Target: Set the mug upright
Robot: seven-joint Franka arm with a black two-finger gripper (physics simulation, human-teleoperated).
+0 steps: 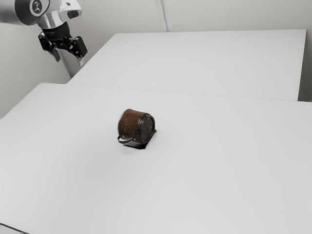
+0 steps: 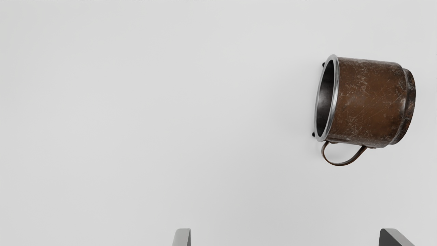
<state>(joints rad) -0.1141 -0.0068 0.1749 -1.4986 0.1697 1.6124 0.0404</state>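
High at the exterior view's upper left, my gripper (image 1: 69, 62) hangs well above and apart from the mug. The brown, worn metal mug (image 1: 134, 125) lies on its side on the white table, its dark base turned toward the exterior view's right and its handle low on the near side. In the wrist view, the fingertips of my gripper (image 2: 285, 237) stand wide apart with nothing between them. There the mug (image 2: 370, 102) shows its silver rim, dark inside and looped handle.
A flat black piece (image 1: 138, 145) lies under the mug, partly hidden by it. Behind the near white table (image 1: 204, 180) is another white surface (image 1: 204, 63), with pale walls beyond. A dark cable or edge (image 1: 12, 227) crosses the exterior view's lower left corner.
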